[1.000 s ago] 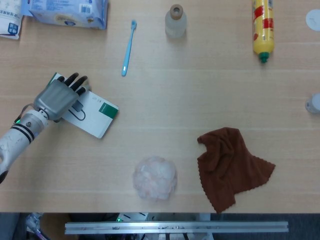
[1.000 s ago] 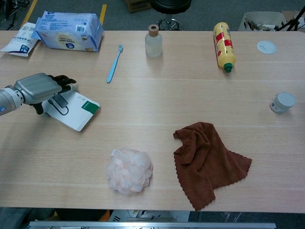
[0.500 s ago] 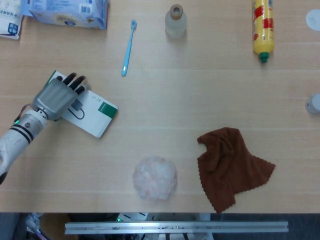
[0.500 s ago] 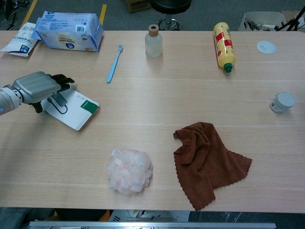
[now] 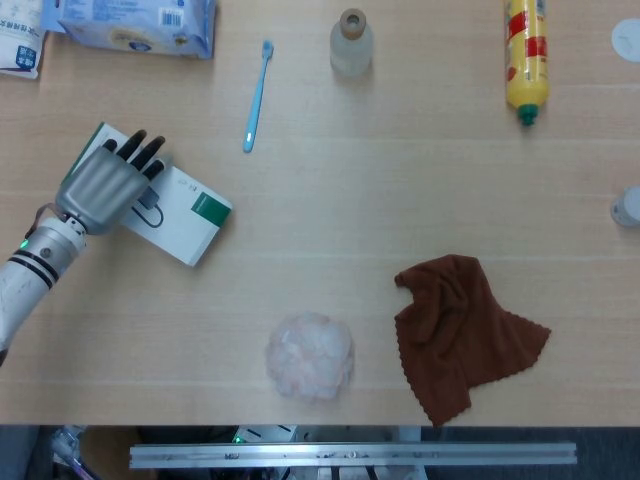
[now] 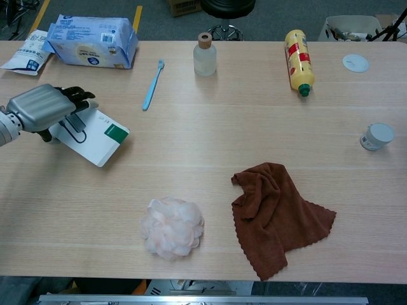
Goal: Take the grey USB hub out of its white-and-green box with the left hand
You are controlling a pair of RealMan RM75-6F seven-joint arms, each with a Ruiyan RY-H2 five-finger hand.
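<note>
Near the tabletop's left edge, the left hand (image 5: 102, 186) lies palm-down over the white-and-green box (image 5: 185, 216); whether it grips anything I cannot tell. The hub, unseen, is probably light, rigid, smooth: pinch its sides

Light wood table (image 5: 330, 200). Lying on it: white-and-green box (image 5: 185, 215) at left, blue toothbrush (image 5: 257, 95), blue wipes pack (image 5: 140, 22), white pouch (image 5: 20, 38), clear corked bottle (image 5: 351, 42), yellow bottle (image 5: 526, 60) on its side, brown cloth (image 5: 460, 335), pink bath puff (image 5: 310, 356), white jar (image 6: 377, 136), white lid (image 6: 355, 62).
</note>
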